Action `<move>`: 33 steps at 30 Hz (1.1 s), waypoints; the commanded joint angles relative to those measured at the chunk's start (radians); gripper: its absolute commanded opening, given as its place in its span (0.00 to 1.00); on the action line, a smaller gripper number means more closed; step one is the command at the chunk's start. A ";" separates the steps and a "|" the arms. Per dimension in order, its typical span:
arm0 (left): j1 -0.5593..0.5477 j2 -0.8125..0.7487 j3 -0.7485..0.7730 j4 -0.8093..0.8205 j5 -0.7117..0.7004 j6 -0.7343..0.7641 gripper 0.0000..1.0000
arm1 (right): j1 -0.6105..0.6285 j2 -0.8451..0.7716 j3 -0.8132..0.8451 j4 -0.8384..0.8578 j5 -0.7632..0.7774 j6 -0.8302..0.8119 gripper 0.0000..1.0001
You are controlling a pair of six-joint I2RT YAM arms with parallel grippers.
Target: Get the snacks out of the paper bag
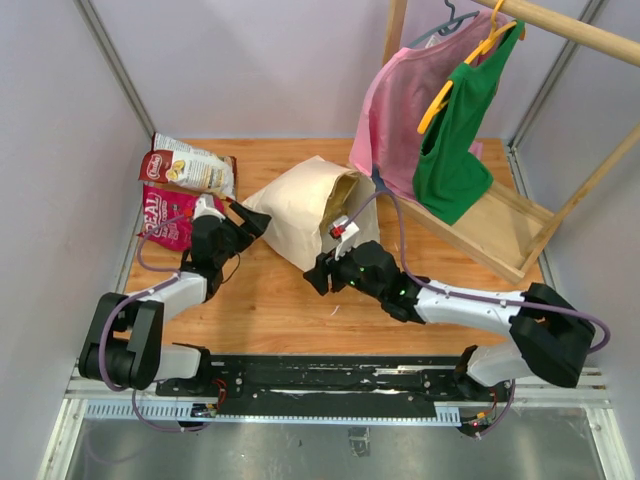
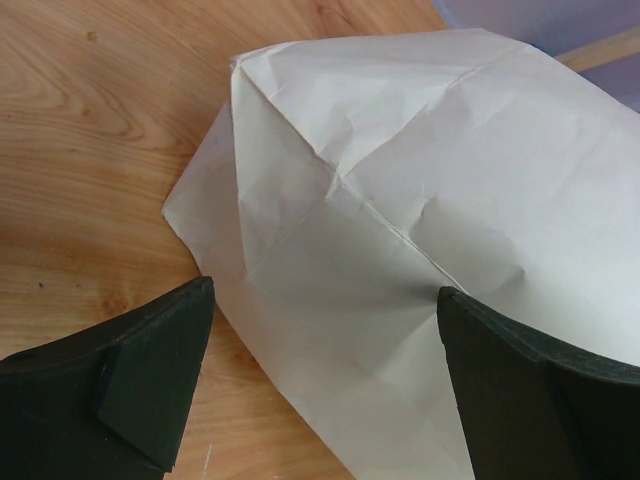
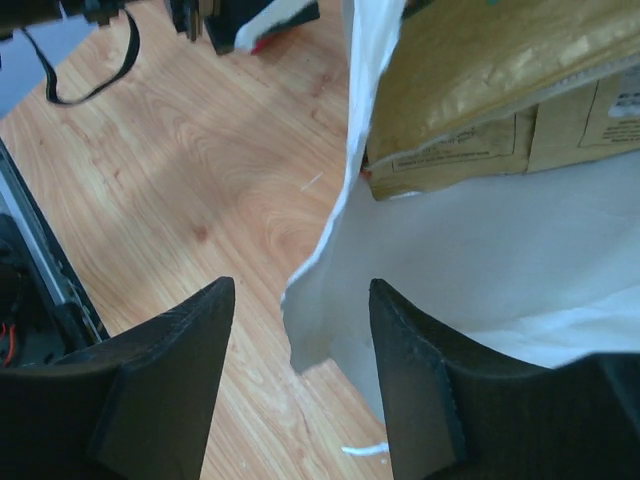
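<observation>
Bright, even light comes from above; shadows on the table (image 1: 280, 300) are faint and soft-edged. In both wrist views the paper bag (image 2: 420, 200) is washed out almost white, its creases sharp. The metal sheet (image 1: 330, 445) beyond the table's near edge shows dull glare.

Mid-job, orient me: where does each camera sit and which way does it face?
Top external: above, behind the bases, looking down at the table; both arms show.
Left wrist: on the left arm, facing the folded bottom of the paper bag; left claw open.
Right wrist: facing the bag's mouth, tan packet inside; right claw straddles the rim.
Shared: all see the bag.
</observation>
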 commanded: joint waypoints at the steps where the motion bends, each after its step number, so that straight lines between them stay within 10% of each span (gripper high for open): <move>1: -0.006 -0.025 -0.051 0.063 -0.032 -0.020 0.96 | 0.041 0.062 0.041 0.141 -0.012 0.038 0.55; 11: 0.003 -0.320 -0.173 -0.090 -0.131 -0.062 0.99 | 0.054 0.148 -0.010 0.255 0.109 0.118 0.02; 33: 0.033 -0.199 -0.187 -0.058 -0.116 -0.106 1.00 | 0.096 0.380 0.075 0.336 0.201 0.084 0.01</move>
